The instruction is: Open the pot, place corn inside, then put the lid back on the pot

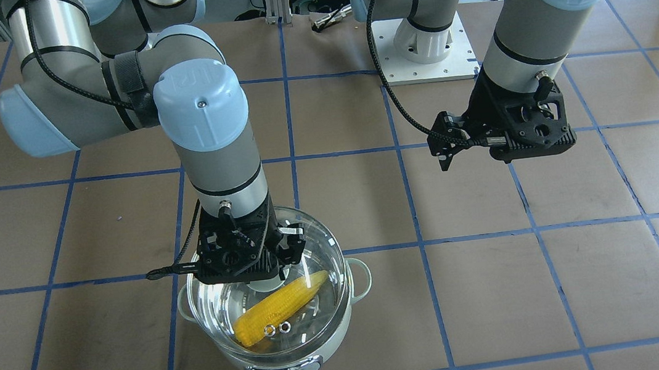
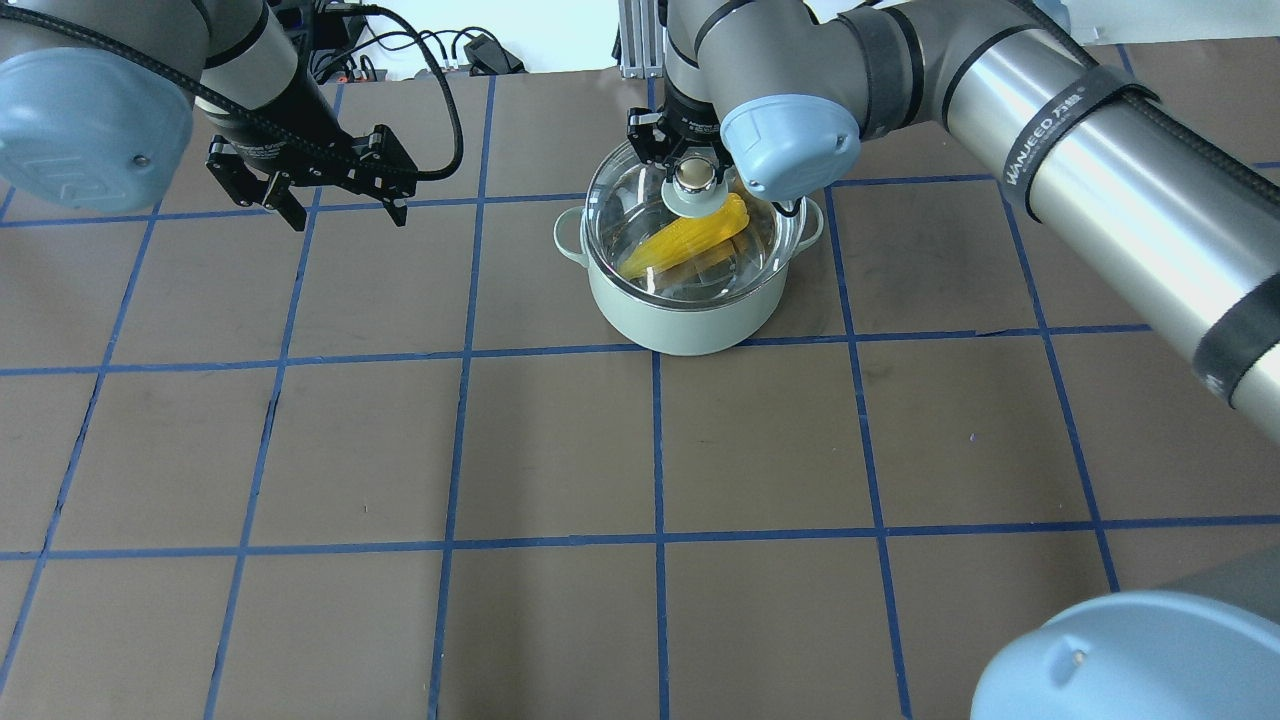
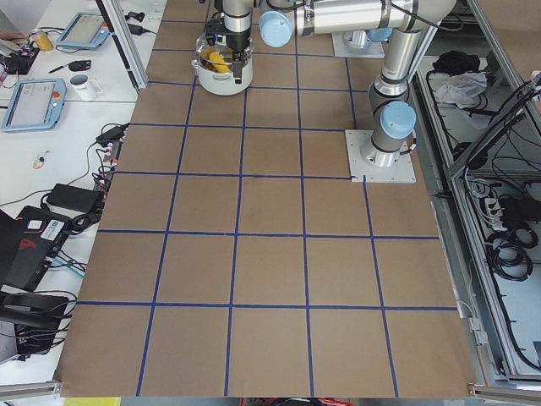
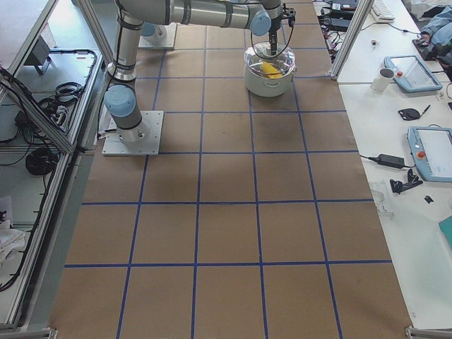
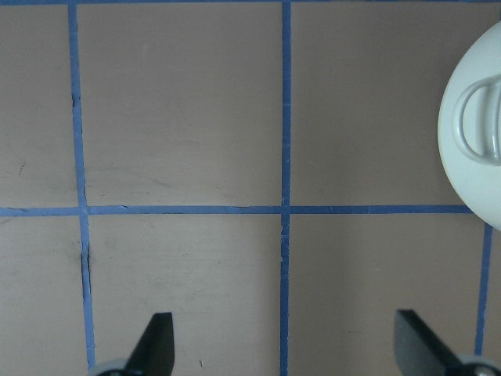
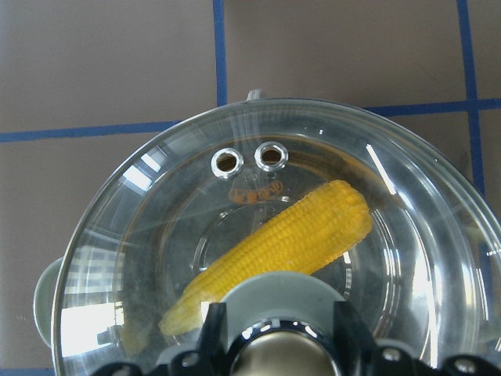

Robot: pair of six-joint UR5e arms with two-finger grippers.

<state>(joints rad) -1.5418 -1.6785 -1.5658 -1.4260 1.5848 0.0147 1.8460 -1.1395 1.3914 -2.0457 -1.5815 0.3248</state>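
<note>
Corn [image 1: 281,307] inside pot [image 2: 685,315]. Right gripper [image 6: 275,329] clamped on knob of lid [image 6: 141,235], lid over pot. Left gripper [image 5: 287,337] spread wide above surface [image 5: 180,117].

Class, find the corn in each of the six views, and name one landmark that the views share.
Front-facing: corn, lower left of centre.
Overhead: corn, top centre.
Exterior left: corn, top, left of centre.
Exterior right: corn, top, right of centre.
Left wrist: not in it.
Right wrist: corn, centre.
Shared landmark: the pot holding it; its handle shows at the left wrist view's right edge.
</note>
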